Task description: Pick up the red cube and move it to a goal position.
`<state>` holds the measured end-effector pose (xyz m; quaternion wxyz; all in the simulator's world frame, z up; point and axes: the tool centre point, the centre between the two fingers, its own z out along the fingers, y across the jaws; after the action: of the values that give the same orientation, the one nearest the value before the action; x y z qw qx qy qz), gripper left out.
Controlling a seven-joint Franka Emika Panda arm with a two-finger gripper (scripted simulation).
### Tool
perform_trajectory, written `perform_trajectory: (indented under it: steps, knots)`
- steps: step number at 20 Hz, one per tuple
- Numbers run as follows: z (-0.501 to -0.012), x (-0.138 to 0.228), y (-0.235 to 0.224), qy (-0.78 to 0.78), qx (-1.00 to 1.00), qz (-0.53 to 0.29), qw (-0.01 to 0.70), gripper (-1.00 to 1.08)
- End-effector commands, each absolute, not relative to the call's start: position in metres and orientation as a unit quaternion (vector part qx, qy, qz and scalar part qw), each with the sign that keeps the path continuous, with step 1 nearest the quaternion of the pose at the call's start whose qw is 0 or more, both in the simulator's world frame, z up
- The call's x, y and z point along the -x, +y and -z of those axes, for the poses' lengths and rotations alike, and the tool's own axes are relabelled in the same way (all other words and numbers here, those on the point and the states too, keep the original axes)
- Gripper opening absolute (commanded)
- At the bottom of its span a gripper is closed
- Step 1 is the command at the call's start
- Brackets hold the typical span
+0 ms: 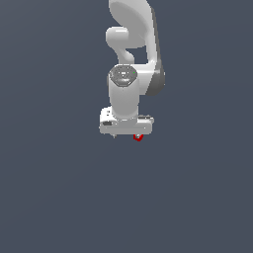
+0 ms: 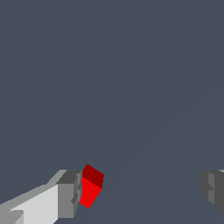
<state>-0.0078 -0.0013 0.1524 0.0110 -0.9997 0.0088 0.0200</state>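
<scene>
The red cube (image 2: 91,186) is a tiny bright red block. In the wrist view it sits right beside one grey fingertip (image 2: 68,194), inside the gap between the fingers; I cannot tell whether they touch. The other fingertip (image 2: 213,188) is far from it. My gripper (image 2: 140,192) is open wide. In the exterior view the white gripper (image 1: 126,132) points straight down, and only a small part of the red cube (image 1: 138,137) peeks out under the hand on the exterior view's right. The fingertips are mostly hidden there by the hand.
A plain dark grey surface (image 1: 59,197) fills both views. The white arm (image 1: 129,29) rises behind the gripper.
</scene>
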Motion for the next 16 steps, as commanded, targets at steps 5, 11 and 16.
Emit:
perform_trajectory:
  steps: [5,11,16]
  knots:
    - [-0.150,0.010,-0.001,0.014,1.000,-0.020,0.011,1.00]
    - [-0.139,0.020,0.003,0.040,0.999,-0.018,0.010,1.00]
    - [-0.122,0.034,0.010,0.077,0.997,-0.015,0.008,1.00]
